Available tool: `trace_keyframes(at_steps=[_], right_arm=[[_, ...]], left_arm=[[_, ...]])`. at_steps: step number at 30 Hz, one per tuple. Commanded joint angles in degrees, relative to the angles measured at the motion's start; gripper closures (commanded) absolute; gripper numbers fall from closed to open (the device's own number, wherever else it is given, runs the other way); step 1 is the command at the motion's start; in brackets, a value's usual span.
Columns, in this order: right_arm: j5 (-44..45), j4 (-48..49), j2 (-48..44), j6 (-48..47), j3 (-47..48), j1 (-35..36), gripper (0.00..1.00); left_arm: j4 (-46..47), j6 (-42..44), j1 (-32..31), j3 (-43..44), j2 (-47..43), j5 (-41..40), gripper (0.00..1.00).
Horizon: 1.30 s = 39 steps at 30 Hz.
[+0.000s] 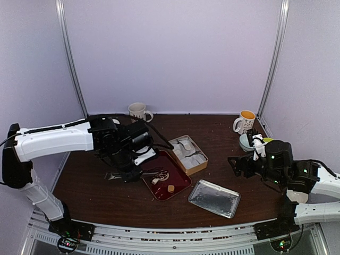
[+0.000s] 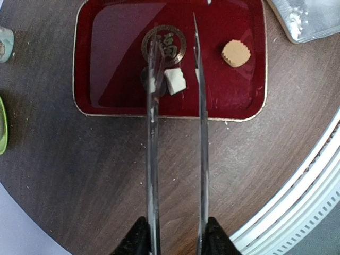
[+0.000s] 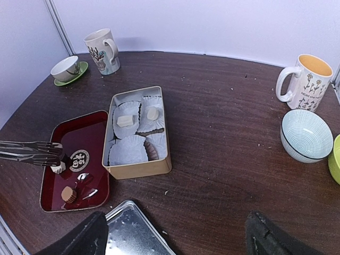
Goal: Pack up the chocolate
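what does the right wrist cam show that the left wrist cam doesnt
Only the right wrist view: the tan tin with paper liners, two chocolate pieces in them, two mugs and a striped bowl.
Only the left wrist view: the scalloped edge of the brown piece, and the gap between the cream piece and one finger of the left claw.
Both: the red tray, those two pieces on it, the open left claw, and part of the metal lid.

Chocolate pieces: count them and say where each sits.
5. One cream piece and another in the tin; a white one, a brown one and a dark round one on the red tray. Liners may hide more.
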Motion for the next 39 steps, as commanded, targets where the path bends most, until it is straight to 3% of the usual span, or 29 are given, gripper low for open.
trace_keyframes(at_steps=[1, 18, 39], right_arm=[[0.9, 0.1, -0.3, 0.3, 0.2, -0.4, 0.1], [0.8, 0.1, -0.1, 0.1, 0.4, -0.4, 0.1], [0.6, 0.4, -0.2, 0.5, -0.1, -0.4, 0.1]], left_arm=[[2.8, 0.0, 0.1, 0.6, -4.0, 1.0, 0.61], [-0.2, -2.0, 0.2, -2.7, -1.3, -1.4, 0.53], [-1.7, -1.2, 0.2, -4.4, 0.3, 1.6, 0.67]])
